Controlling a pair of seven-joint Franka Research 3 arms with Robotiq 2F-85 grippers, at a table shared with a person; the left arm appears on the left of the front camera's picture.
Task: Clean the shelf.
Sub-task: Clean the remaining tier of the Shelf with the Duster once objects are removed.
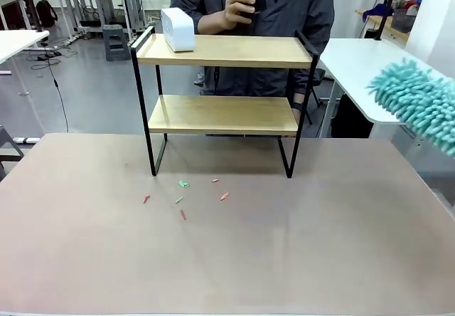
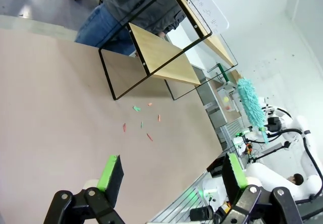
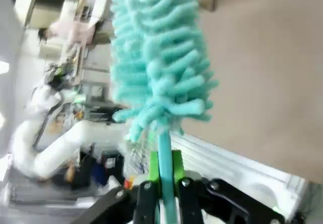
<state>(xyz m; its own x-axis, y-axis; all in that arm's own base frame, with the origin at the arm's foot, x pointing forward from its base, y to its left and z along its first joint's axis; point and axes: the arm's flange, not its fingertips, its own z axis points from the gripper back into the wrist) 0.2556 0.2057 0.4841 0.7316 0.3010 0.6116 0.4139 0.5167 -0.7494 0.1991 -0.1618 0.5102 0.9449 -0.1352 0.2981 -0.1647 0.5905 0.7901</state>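
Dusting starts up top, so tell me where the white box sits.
Front view: the white box stands at the left end of the shelf's top board, left of the person's hand.

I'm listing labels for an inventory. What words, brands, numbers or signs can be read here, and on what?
No text here is legible.
White box on the shelf top board: small grey marks on its face, too small to read.
Teal duster: no print visible.

Duster (image 1: 419, 99) cut off at front view's right edge; scraps (image 1: 183, 183) too small to identify; right wrist view blurred.
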